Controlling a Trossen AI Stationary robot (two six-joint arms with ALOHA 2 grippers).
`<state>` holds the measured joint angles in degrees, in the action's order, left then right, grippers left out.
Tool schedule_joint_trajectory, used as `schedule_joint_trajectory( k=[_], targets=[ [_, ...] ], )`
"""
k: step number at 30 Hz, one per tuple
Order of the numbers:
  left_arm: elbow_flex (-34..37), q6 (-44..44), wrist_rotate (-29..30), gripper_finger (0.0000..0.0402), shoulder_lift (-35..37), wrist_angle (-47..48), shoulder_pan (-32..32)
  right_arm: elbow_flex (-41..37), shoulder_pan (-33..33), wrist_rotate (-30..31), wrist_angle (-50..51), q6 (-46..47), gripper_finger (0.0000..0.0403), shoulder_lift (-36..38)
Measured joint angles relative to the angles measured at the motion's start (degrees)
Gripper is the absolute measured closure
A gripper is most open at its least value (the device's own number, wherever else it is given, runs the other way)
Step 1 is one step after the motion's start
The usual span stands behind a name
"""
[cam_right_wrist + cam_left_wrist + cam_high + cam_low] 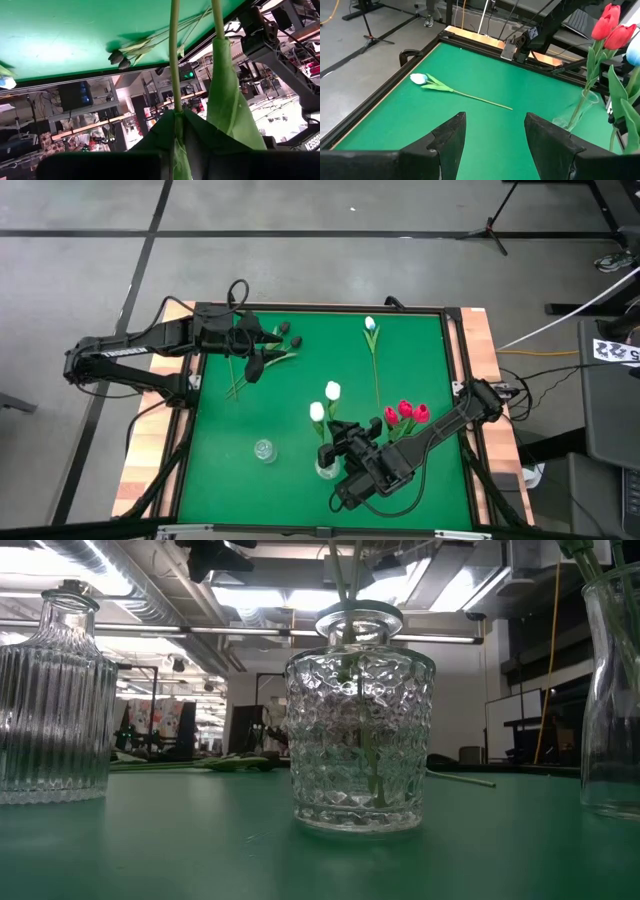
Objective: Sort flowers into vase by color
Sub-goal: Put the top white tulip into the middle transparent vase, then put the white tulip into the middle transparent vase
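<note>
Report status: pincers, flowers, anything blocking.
Left pincer open, empty, above black tulips. Right pincer shut on white tulip stem over dimpled glass vase. Nothing blocking.

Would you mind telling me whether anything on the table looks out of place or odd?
Nothing looks spilled or broken. One white tulip lies flat by the far edge, and the black tulips lie in a loose pile under the open left gripper, not yet in a vase.
</note>
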<state>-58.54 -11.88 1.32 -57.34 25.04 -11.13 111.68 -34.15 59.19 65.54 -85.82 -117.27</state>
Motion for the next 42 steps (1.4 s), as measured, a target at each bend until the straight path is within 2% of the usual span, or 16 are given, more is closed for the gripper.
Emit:
schedule_joint_trajectory(
  k=[7, 11, 15, 18, 23, 27, 30, 37, 42],
  targets=[
    [0.0, 0.0, 0.0, 0.0202, 0.0, 0.0, 0.0, 0.0, 0.0, 1.0, -0.7, 0.7, 0.0368, 0.0],
    [0.0, 0.4, 0.0, 0.0202, 0.0, 0.0, 0.0, 0.0, 0.0, 4.3, -3.1, 3.4, 0.0368, 0.0],
    [0.0, 0.6, 0.0, 0.0202, 0.0, 0.0, 0.0, 0.0, 0.0, 4.6, -5.2, 7.5, 0.0362, 0.0],
    [0.0, 0.6, 0.0, 0.0202, 0.0, 0.0, 0.0, 0.0, 0.0, 4.1, -5.7, 9.5, 0.0338, 0.0],
    [0.0, 1.0, 0.0, 0.0202, 0.0, 0.0, 0.0, 0.0, -0.1, 5.3, -5.8, 10.6, 0.0263, 0.0],
    [0.0, 1.3, 0.0, 0.0202, 0.0, 0.0, 0.0, 0.0, -0.3, 7.9, -5.5, 13.6, 0.0201, 0.0],
    [0.0, 1.6, 0.1, 0.0202, 0.0, 0.0, 0.0, 0.0, -0.4, 10.9, -5.5, 14.7, 0.0171, 0.0],
    [0.0, 2.6, 1.1, 0.0202, 0.0, 0.0, 0.0, 0.1, -1.9, 19.1, -5.5, 13.3, 0.0153, 0.4],
    [0.0, 2.8, 1.5, 0.0202, 0.0, 0.0, 0.0, 3.2, -3.0, 21.7, -5.5, 15.6, 0.0153, 1.0]
  ],
)
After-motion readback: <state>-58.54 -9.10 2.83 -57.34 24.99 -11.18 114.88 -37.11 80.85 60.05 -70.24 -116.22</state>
